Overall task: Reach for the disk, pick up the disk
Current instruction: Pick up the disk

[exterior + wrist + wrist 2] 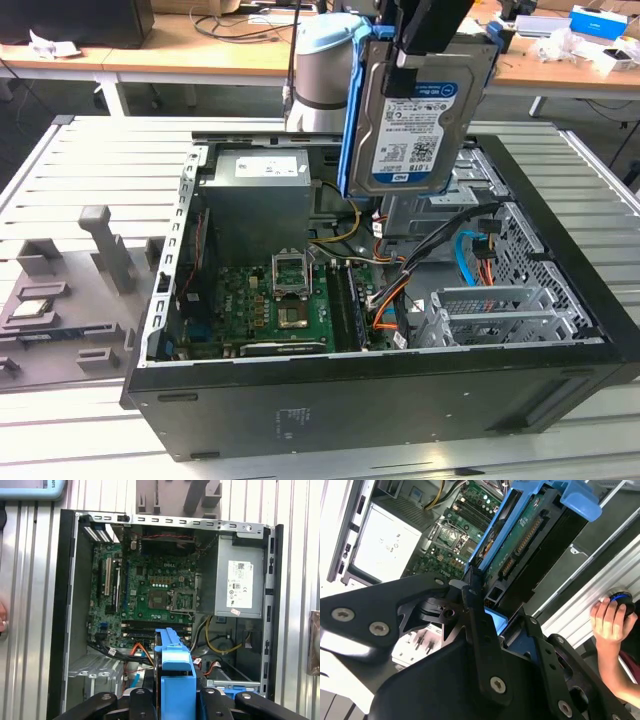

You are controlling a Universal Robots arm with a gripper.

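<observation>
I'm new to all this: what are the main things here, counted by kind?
Hard drives: 1, the disk, lifted above the case, held by the end effector
Computer cases: 1
Power-supply boxes: 1
Motherboards: 1
Total: 4

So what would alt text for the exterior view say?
The end effector holds the disk upright in the air above an open computer case lying on a slatted metal table; the green motherboard shows inside.
</observation>
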